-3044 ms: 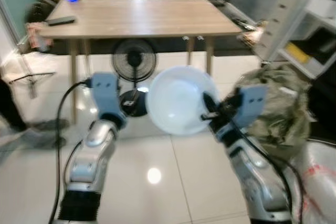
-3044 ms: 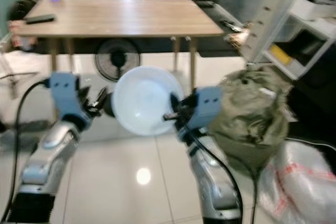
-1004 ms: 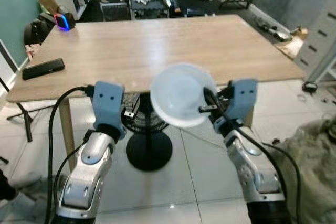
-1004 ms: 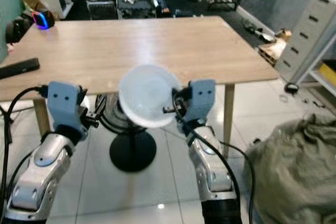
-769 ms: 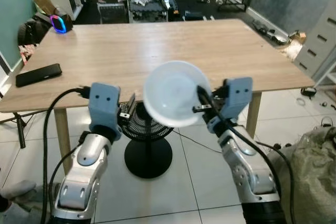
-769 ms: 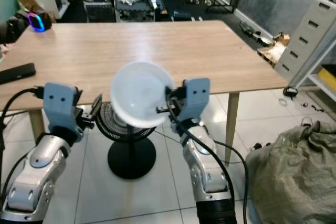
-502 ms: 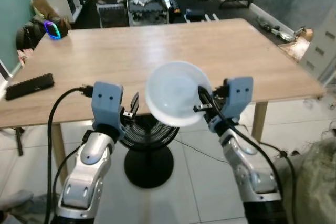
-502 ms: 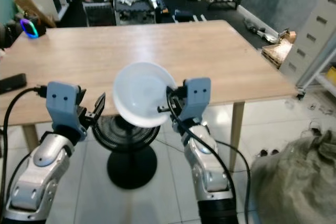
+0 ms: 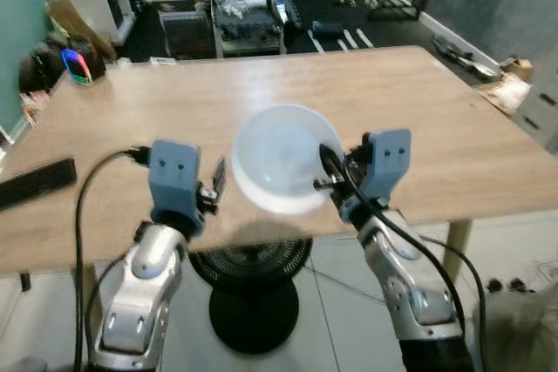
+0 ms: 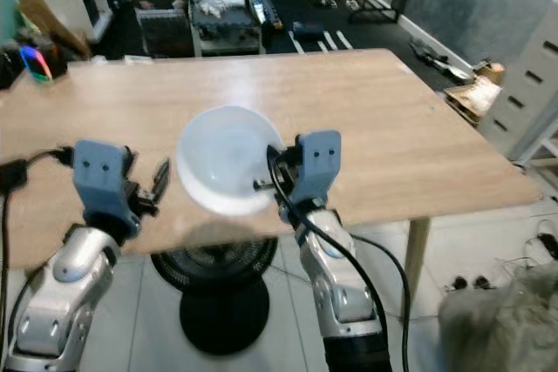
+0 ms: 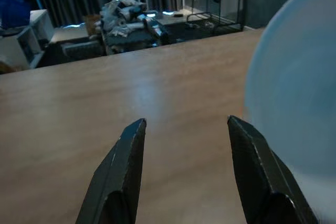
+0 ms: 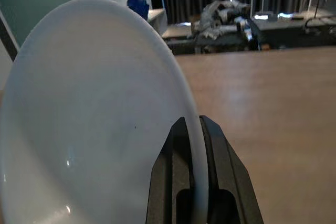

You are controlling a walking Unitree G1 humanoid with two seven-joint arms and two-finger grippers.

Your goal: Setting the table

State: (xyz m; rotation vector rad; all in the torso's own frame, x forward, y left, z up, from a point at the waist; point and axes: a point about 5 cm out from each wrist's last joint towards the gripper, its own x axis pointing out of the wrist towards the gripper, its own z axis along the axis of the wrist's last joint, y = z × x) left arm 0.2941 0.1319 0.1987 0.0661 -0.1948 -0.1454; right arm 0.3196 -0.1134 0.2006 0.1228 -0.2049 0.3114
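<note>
White bowl [image 9: 281, 159]: held in the air above the near edge of the worktop [image 9: 453, 137], tilted so its hollow faces up and toward the robot; the wooden top beneath it lies in shadow.

Right gripper [image 12: 192, 145]: jaws pinched narrow on the bowl's rim, one finger [image 12: 176, 156] on each face of the wall, at the bowl's right side.

Left gripper [image 11: 185, 156]: raised just left of the bowl over the near edge, jaws parted wide and holding nothing; the bowl's pale side shows beside one finger in the left wrist view.

Black flat device [image 9: 37, 183]: lying near the worktop's left edge.

Glowing gadget [image 9: 76, 66]: multicoloured light, on the far left corner of the worktop.

Floor fan [image 9: 253, 294]: black, standing under the worktop below the near edge.

Cluttered low unit [image 9: 248, 6]: beyond the far edge.
</note>
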